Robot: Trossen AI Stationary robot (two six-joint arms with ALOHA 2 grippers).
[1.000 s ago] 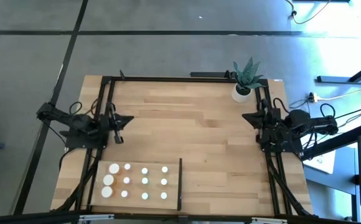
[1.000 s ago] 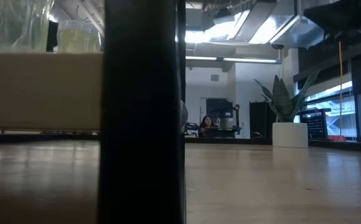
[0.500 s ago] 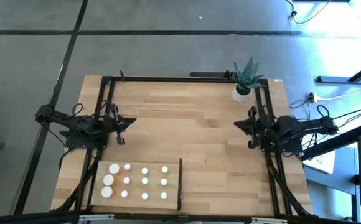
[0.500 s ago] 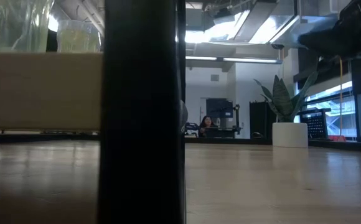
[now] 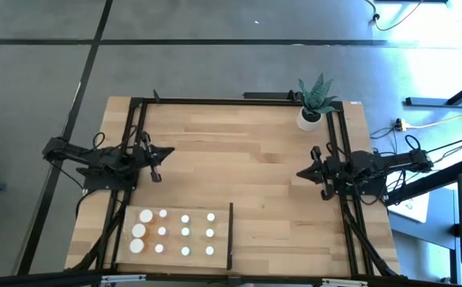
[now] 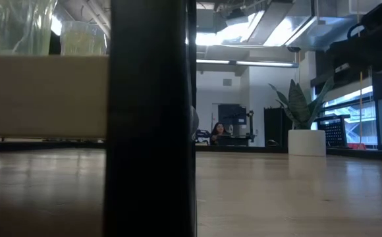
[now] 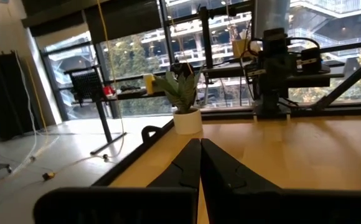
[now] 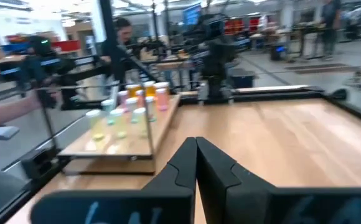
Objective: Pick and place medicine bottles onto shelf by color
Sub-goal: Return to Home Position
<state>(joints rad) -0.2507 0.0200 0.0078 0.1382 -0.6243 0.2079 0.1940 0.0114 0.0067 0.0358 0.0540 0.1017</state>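
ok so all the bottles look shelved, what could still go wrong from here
1. The left gripper, shut and empty, hangs over the table close to the shelf. A low swing on that side could knock the medicine bottles. They stand close together, so one might topple others.
2. The right gripper, also shut, is near the table's edge, not far from the potted plant. A wide move toward that corner might brush its leaves.

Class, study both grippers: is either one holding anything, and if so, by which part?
Nothing is held. The left gripper and the right gripper are both shut and empty, well away from the medicine bottles, which stand on the shelf.
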